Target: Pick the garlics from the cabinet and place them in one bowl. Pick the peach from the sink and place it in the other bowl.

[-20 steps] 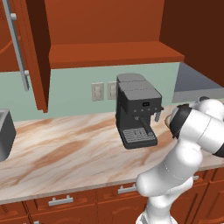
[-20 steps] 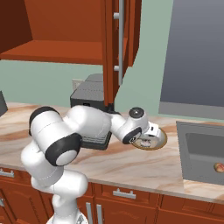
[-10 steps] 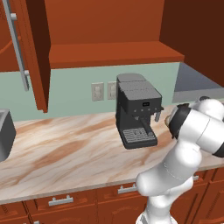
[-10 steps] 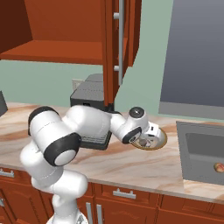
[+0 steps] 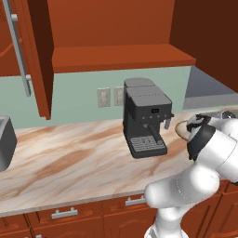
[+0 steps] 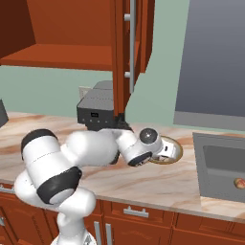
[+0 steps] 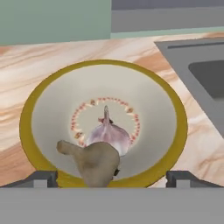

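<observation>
The yellow-rimmed white bowl (image 7: 30, 131) on the marbled bench (image 7: 39, 74) holds the pale whitish-pink garlic; the duller grey-brown bulb (image 7: 98, 164), just let go, is still above the bowl. Both look light, firm and papery, best pinched across the body. The gripper (image 7: 111, 177) hovers with fingers apart, empty. Rightward, the dark grey sink (image 6: 220, 167) holds the small orange-pink peach (image 6: 239, 183), likely soft; the basin walls crowd it.

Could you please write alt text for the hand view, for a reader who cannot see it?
Two garlics, a pale pink bulb and a duller brown one: the pink lies inside a yellow-rimmed bowl on a marbled counter, the brown is dropping in above it. The open claw hangs just above them, and a grey sink edge lies to the right.
</observation>
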{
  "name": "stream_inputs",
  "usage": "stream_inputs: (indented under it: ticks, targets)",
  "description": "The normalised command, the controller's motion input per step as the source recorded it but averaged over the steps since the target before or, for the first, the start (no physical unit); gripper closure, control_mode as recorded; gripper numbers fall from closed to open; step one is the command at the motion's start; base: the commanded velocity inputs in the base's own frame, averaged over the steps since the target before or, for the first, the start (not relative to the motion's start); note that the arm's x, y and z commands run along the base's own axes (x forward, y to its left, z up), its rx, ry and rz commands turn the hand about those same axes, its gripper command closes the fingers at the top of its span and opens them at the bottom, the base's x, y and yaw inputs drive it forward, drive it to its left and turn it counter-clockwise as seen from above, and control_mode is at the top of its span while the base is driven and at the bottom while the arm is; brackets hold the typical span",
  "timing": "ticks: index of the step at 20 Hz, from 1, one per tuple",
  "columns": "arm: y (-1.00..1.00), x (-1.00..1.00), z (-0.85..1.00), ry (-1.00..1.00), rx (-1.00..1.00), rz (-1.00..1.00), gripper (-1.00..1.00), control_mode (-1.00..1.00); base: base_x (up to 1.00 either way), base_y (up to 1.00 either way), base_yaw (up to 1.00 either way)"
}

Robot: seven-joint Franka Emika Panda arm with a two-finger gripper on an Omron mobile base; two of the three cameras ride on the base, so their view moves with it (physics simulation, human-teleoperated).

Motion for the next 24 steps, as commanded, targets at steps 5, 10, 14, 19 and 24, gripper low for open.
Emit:
stream_inputs:
  ticks: [5, 10, 14, 19, 24]
  targets:
    - [0.07, -0.73, 0.14, -0.22, 0.00, 0.00, -1.00, -1.00, 0.00, 0.00, 0.00]
    - [0.11, -0.77, 0.57, 0.00, 0.00, 0.00, -1.00, -1.00, 0.00, 0.00, 0.00]
    - [0.20, -0.91, 0.65, 0.03, 0.00, 0.00, -1.00, -1.00, 0.00, 0.00, 0.00]
    - [0.63, -0.78, 0.40, 0.06, 0.00, 0.02, -1.00, -1.00, 0.00, 0.00, 0.00]
    - [0.88, -0.56, 0.37, 0.09, 0.00, 0.04, -1.00, -1.00, 0.00, 0.00, 0.00]
